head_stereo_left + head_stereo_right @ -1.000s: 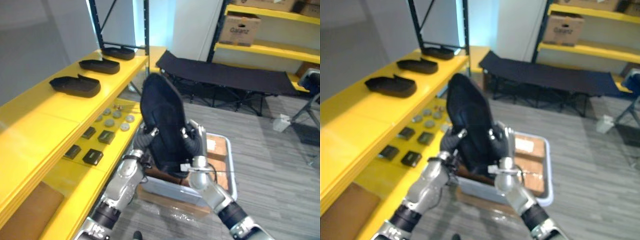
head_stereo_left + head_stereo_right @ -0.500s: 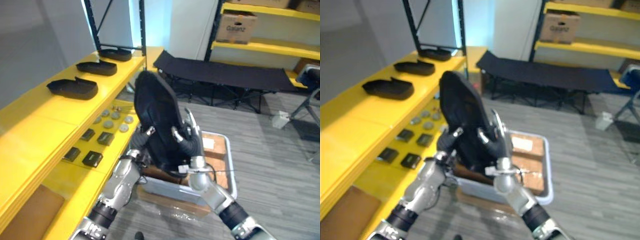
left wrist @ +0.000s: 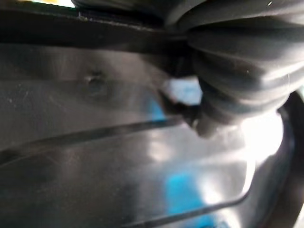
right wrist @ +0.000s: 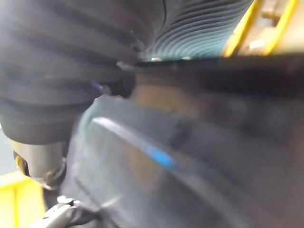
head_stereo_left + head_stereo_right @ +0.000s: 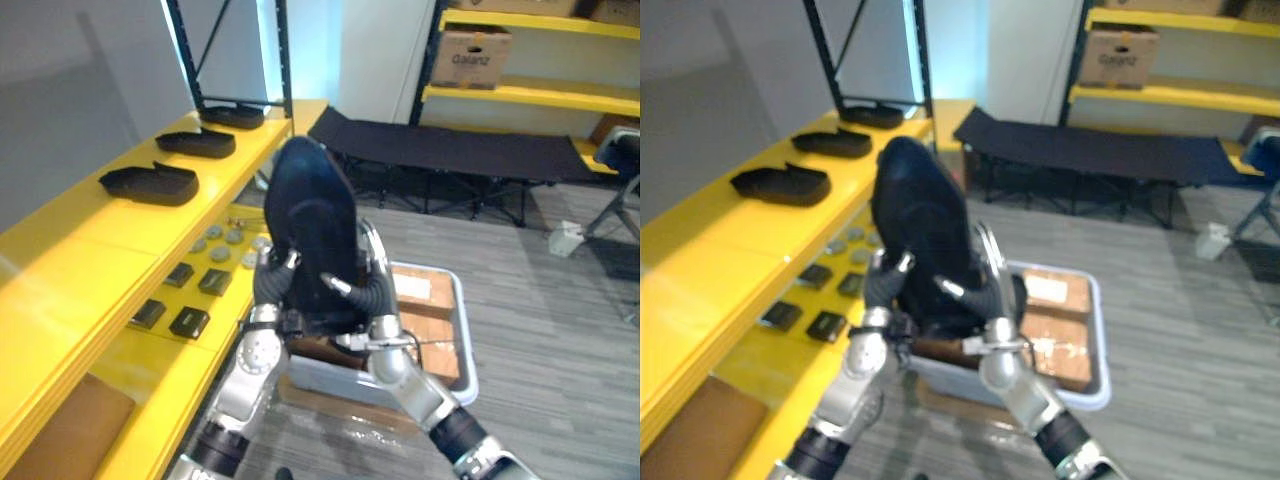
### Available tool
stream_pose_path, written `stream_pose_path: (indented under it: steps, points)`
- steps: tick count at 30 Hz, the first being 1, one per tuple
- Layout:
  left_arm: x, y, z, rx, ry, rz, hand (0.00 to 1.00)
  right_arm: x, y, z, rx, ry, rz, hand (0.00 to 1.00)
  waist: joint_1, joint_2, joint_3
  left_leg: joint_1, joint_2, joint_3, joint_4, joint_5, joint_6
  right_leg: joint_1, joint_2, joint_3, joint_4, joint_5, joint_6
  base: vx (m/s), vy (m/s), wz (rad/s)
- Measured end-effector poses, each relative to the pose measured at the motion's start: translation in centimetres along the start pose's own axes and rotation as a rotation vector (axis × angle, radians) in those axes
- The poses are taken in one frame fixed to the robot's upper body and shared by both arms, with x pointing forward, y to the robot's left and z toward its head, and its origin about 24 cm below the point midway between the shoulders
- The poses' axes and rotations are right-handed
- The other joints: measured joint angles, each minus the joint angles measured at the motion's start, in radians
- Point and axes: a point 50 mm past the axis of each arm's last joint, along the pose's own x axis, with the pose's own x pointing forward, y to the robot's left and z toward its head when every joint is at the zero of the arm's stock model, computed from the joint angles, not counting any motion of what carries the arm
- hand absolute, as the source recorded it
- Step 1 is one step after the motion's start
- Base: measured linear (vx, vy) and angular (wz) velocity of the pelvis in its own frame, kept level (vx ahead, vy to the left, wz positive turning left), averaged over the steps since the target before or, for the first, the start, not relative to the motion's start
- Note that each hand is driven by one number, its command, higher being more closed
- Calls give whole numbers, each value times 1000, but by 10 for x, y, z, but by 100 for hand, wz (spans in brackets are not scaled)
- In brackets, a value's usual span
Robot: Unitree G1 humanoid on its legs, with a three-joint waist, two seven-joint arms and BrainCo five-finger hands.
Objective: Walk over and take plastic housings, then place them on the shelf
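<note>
**Housing (image 5: 308,215) lifted, shelf (image 5: 90,250) placement pending**

Fingers (image 5: 290,258) of our left hand (image 5: 268,292) curl onto the near face of the housing. Our right hand (image 5: 368,292) is at the opposite edge, fingers spread open. Only our left hand is clenched on the part, with no slack visible. Each wrist view shows the dark plastic pressed close against the ribbed cover, though only our left hand holds the part.

The housing stands on end, slightly tilted, raised clear above the bin (image 5: 466,352). The bin holds brown cartons (image 5: 430,325).

The shelf runs along our left. A row of housings (image 5: 195,142) lies flat on its top level, each apart from the next, with bare yellow surface on the nearer stretch. The lower level carries small dark blocks (image 5: 189,322) and round discs (image 5: 233,237).

Step, as we judge it: the pick is done and the carry to the shelf is in hand. The next move calls for us to turn left and bring the housing from upright to flat. We then lower it onto the bare stretch near the row and open our left hand once it rests.
</note>
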Motion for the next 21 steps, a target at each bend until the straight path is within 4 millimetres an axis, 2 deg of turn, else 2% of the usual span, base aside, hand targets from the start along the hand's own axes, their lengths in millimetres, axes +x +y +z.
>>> stream_pose_path:
  steps: [5,9,13,18,21]
  points:
    - [-1,19,5,134,-76,191,100,-11,-4,-8,26,76,-28,0,-1,0,0,4,1,-6,0,0,0,0,-1,-4,6,-13,3,-5,9,2]
    - [-3,24,5,240,-89,273,100,-7,-12,-4,68,80,-98,0,-1,0,0,4,0,-3,0,0,0,-1,-3,0,6,-11,1,5,4,-1]
    - [-3,26,3,259,-76,292,100,-3,-17,5,177,76,-134,0,-3,-1,0,13,1,17,0,-2,0,-1,-4,12,6,-11,0,25,15,-11]
    - [-7,32,-4,248,-40,307,100,-3,-36,7,411,108,-167,0,-8,-2,1,15,2,22,0,-3,-1,-3,-3,23,7,-11,1,23,11,-5]
    - [-17,50,-19,237,48,378,100,-20,-56,-11,460,213,-232,0,-9,-4,0,15,6,45,-1,-6,-4,-19,-1,42,17,-11,1,18,12,-15]
